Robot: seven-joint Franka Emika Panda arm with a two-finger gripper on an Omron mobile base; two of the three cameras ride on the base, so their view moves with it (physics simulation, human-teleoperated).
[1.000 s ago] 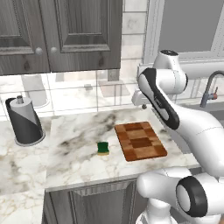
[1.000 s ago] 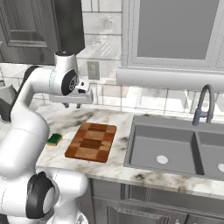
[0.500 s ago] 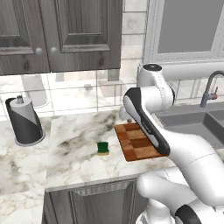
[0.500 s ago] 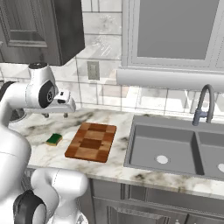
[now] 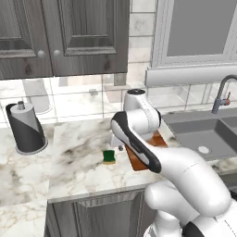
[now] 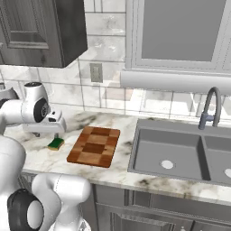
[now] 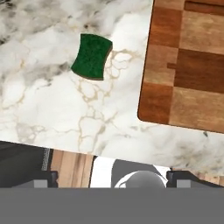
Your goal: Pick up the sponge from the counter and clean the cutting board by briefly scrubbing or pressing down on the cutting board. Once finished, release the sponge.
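Note:
The sponge (image 5: 109, 157) lies green side up on the white marble counter (image 5: 76, 159), just left of the checkered wooden cutting board (image 6: 95, 146). My gripper (image 6: 45, 134) hovers above the counter beside the sponge (image 6: 56, 144), open and holding nothing. In the hand view the sponge (image 7: 92, 57) sits at the upper left and the cutting board (image 7: 188, 65) at the upper right, with bare counter (image 7: 57, 113) between them. Its fingertips (image 7: 43, 179) stand wide apart at the bottom. My arm covers most of the board (image 5: 135, 161) in the left base view.
A paper towel roll (image 5: 27, 128) stands at the far left. The sink (image 6: 180, 158) and faucet (image 6: 208, 108) are right of the board. Dark wall cabinets (image 5: 65, 37) hang overhead. The counter's front edge (image 7: 39, 142) runs just below the hand.
The arm has swung left and down, from high behind the board to low over the counter by the sponge. Sponge and board have stayed put.

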